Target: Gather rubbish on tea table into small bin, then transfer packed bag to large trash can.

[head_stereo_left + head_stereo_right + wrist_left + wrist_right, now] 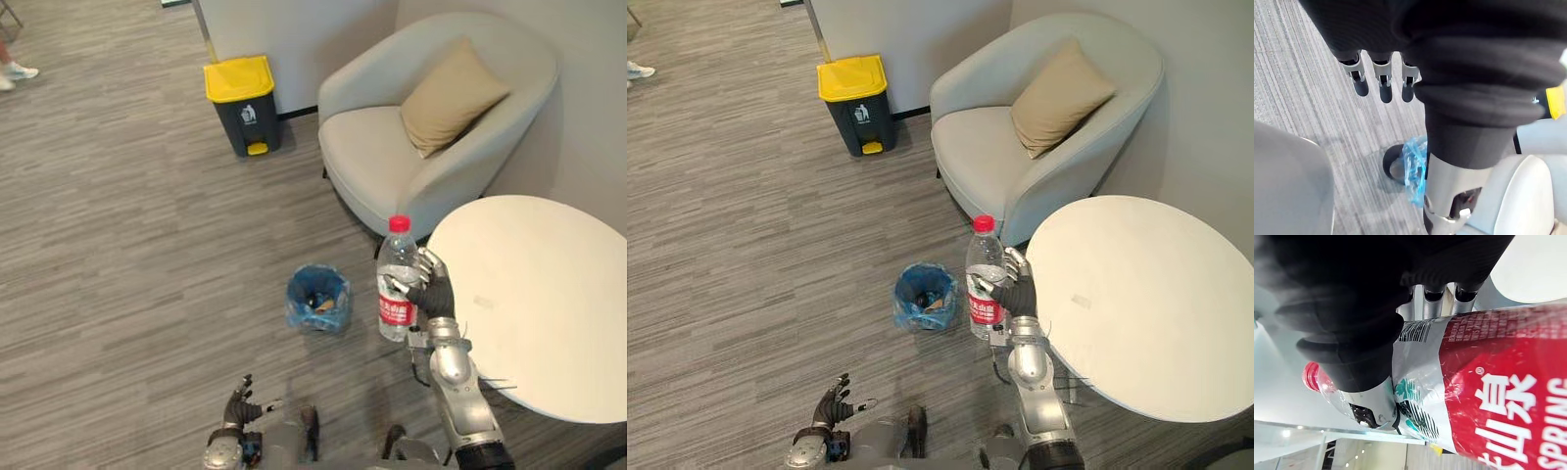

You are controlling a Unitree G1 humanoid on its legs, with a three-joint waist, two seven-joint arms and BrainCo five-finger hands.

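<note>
Right hand (431,290) is gripping clear water bottle (396,274) with red cap, fingers (1433,296) and thumb curling round labelled middle. Bottle is standing upright in air, just off left edge of round white table (549,294), above floor. Small bin (317,300) with blue bag is sitting on floor near bottle, to its left. Left hand (238,401) is hanging low, fingers loosely straight, holding nothing. Yellow-lidded large trash can (243,103) is standing by wall.
</note>
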